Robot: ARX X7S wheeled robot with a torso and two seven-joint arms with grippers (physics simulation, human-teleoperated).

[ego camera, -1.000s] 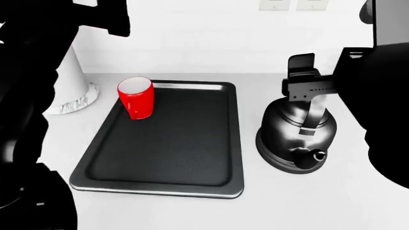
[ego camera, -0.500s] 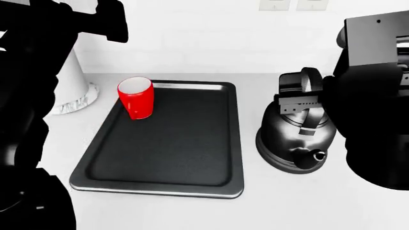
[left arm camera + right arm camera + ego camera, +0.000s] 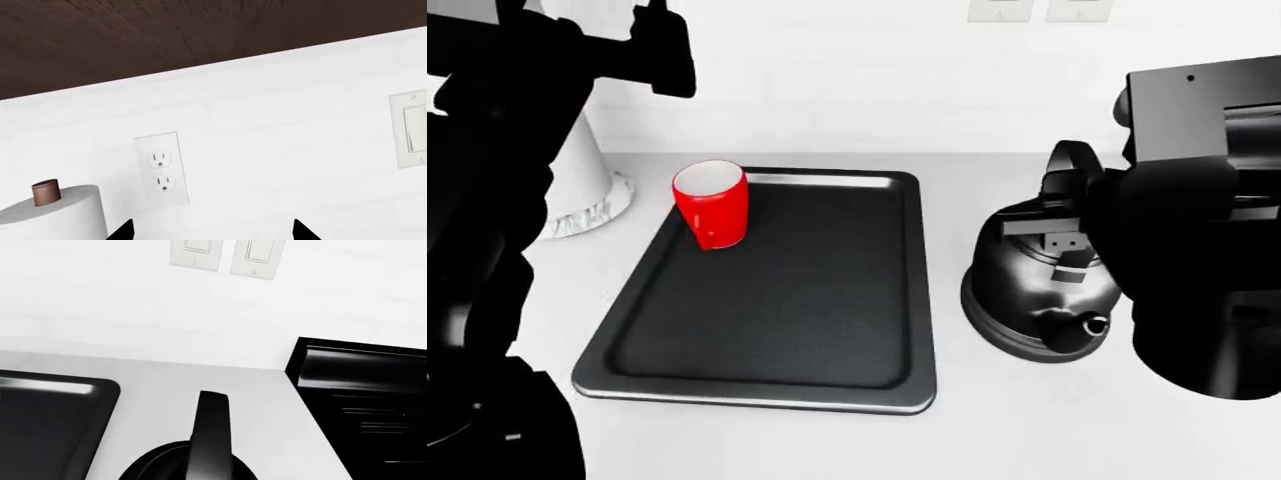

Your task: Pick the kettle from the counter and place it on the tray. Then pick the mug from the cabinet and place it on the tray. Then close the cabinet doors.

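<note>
White tiled wall with outlet, switch plates; perhaps dark wood cabinet above

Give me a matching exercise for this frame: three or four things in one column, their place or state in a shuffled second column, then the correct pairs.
Things:
1. mug
2. kettle
3. tray
4. wall outlet

Places or states:
A. on the white counter, beside the tray, off it
B. upright on the tray, at a far corner
C. fixed to the white wall
D. flat on the counter, carrying only one item

Pairs: 1-B, 2-A, 3-D, 4-C
</note>
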